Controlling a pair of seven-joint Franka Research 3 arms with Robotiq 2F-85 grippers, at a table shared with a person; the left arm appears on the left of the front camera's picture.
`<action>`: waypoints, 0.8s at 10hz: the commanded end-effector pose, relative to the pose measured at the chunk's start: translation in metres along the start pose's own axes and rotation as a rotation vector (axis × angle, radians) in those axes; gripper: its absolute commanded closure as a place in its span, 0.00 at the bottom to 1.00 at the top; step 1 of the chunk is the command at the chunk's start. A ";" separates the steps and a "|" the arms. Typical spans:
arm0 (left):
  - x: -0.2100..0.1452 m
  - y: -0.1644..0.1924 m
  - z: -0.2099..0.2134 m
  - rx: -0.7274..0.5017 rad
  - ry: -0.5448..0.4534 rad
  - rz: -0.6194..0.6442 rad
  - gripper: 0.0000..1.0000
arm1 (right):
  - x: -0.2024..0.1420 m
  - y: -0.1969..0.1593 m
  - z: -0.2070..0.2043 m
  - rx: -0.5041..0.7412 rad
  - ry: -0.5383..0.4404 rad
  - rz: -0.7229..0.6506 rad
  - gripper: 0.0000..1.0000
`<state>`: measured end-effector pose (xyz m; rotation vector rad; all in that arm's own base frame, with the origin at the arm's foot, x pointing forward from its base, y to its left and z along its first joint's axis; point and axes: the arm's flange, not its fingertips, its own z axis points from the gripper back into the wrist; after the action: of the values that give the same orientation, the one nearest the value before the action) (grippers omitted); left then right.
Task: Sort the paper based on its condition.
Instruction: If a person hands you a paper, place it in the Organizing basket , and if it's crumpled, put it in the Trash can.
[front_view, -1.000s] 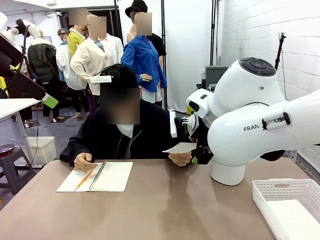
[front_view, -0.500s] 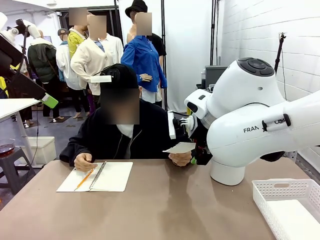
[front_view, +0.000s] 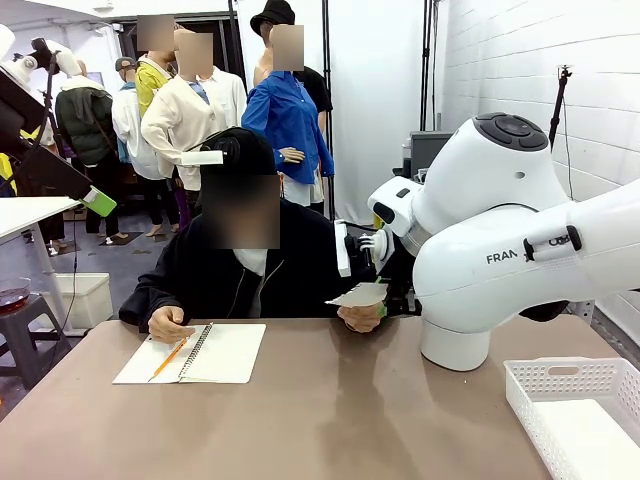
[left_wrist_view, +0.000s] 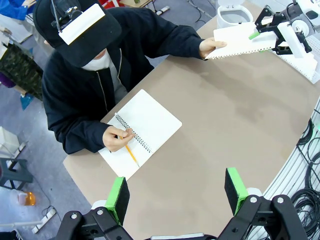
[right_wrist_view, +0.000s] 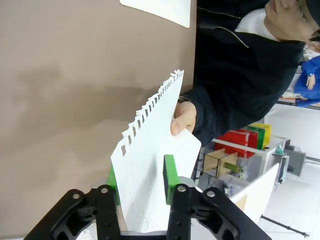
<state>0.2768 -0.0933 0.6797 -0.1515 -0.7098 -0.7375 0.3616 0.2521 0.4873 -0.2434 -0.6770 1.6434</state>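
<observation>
Handover of a torn sheet above the brown counter (front_view: 330, 420).

The thin white sheet of paper with a ragged, hole-torn edge (right_wrist_view: 150, 150) is held in the air above the counter's far edge, to the right of the open white spiral-bound notebook (left_wrist_view: 142, 131). The person's hand (right_wrist_view: 184, 117) grips one end of it, while the right gripper (right_wrist_view: 141, 179) has its green pads on either side of the other end, closing about the sheet; whether they already pinch it I cannot tell. The person's other hand (left_wrist_view: 119, 138) rests on the notebook with an orange pencil (left_wrist_view: 131, 153). The left gripper (left_wrist_view: 177, 192) hovers above the counter on the near side of the notebook, its jaws spread wide with nothing between them. A white perforated plastic basket (front_view: 580, 410) sits on the counter, well to the right of the notebook.
</observation>
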 end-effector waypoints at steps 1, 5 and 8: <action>0.000 0.000 0.000 0.001 0.001 -0.001 0.00 | 0.002 -0.005 0.002 0.010 0.005 0.031 1.00; 0.000 0.000 0.000 0.001 0.001 -0.001 0.00 | 0.003 -0.005 0.005 0.017 0.005 0.045 1.00; 0.000 0.000 0.000 0.001 0.001 -0.001 0.00 | 0.005 -0.003 0.011 0.031 -0.007 0.051 1.00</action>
<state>0.2768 -0.0933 0.6797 -0.1515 -0.7098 -0.7375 0.3573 0.2551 0.4908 -0.2445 -0.6623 1.6716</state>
